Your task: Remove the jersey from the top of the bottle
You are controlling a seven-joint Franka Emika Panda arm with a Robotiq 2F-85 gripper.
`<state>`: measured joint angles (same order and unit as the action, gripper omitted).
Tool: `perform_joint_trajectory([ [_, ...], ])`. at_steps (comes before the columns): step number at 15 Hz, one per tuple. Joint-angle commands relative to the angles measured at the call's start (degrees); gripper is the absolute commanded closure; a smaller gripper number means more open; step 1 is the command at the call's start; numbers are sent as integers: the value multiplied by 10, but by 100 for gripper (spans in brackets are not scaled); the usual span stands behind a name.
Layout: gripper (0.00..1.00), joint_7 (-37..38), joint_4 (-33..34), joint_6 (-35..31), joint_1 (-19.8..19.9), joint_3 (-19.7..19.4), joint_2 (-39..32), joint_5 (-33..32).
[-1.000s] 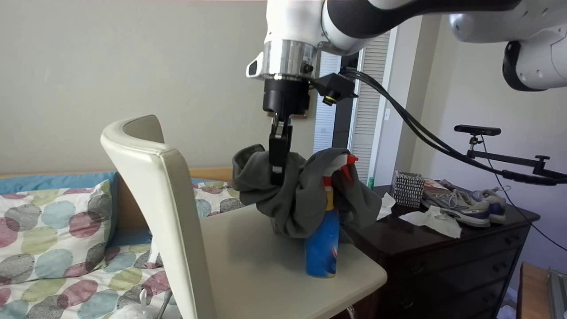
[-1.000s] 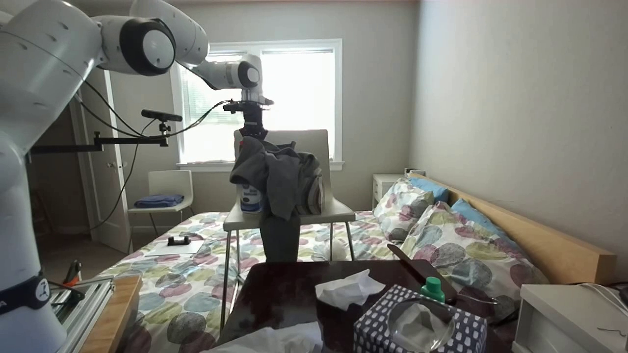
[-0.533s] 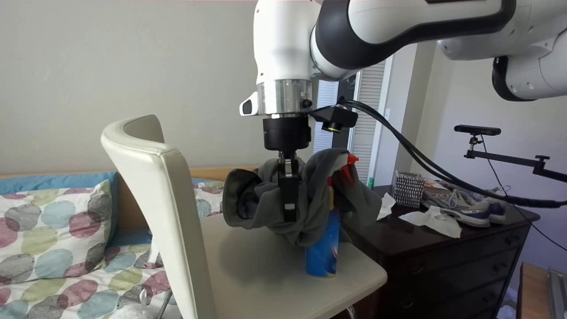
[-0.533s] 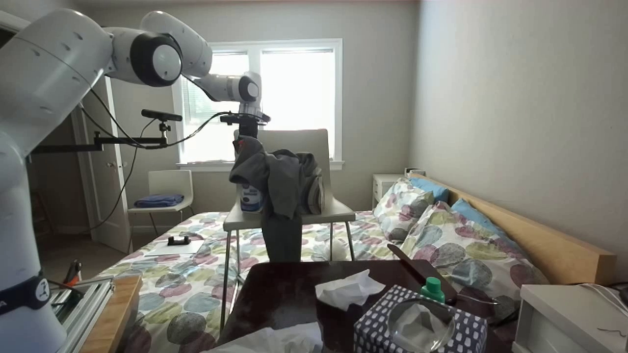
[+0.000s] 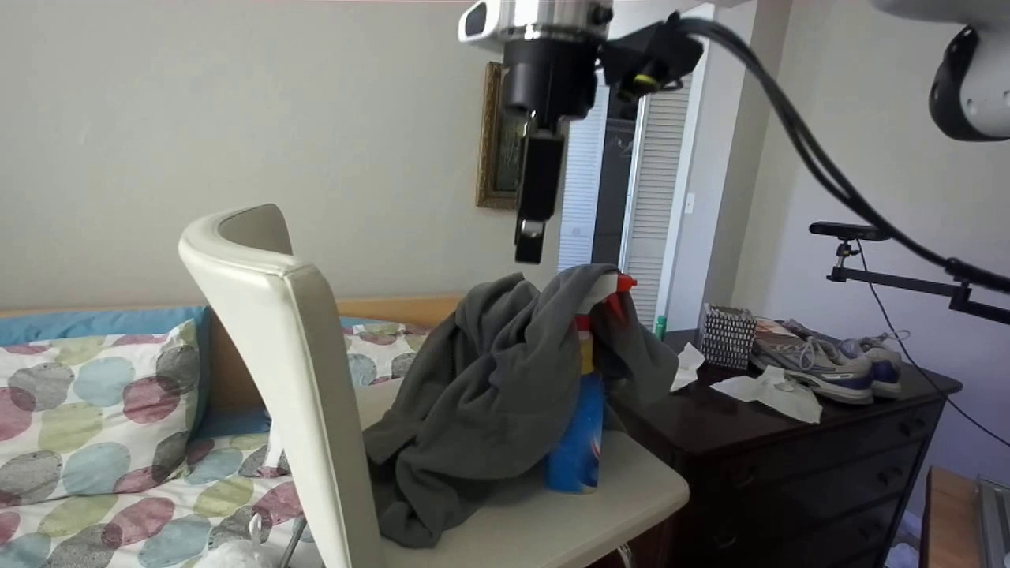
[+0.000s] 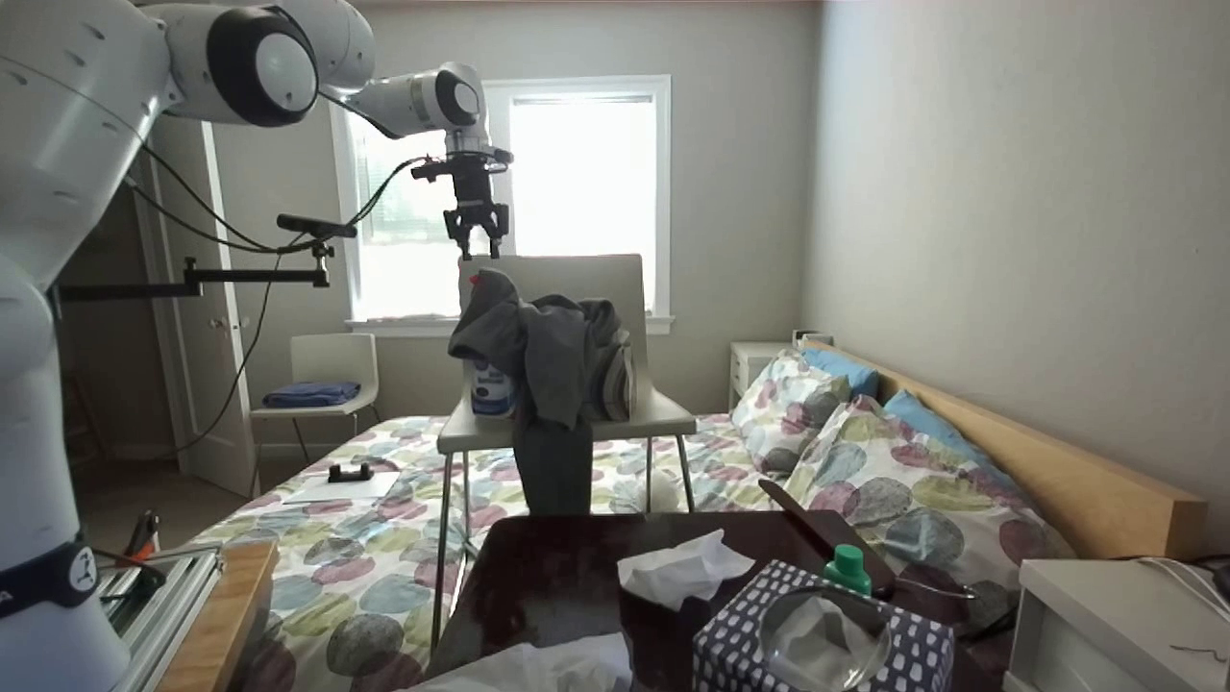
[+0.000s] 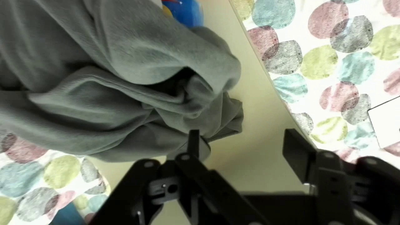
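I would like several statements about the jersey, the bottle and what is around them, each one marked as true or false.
1. The jersey hangs over the top of the bottle. True.
2. The gripper is open and holds nothing. True.
3. The bottle lies on its side. False: it stands upright on the chair seat.
4. The jersey hides the whole bottle. False: its red trigger top can be seen.
5. The patterned tissue box is on the dark dresser. True.
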<state>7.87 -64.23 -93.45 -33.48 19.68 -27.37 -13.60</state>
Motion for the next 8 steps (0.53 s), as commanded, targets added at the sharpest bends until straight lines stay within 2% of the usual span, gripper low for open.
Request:
perform_joint_trajectory([
  [1, 0, -4, -45, 64, -12, -9, 78, -60],
  [5, 0, -32, -90, 102, -9, -6, 123, -119],
  [8, 0, -51, -138, 90, -3, -2, 141, -134],
])
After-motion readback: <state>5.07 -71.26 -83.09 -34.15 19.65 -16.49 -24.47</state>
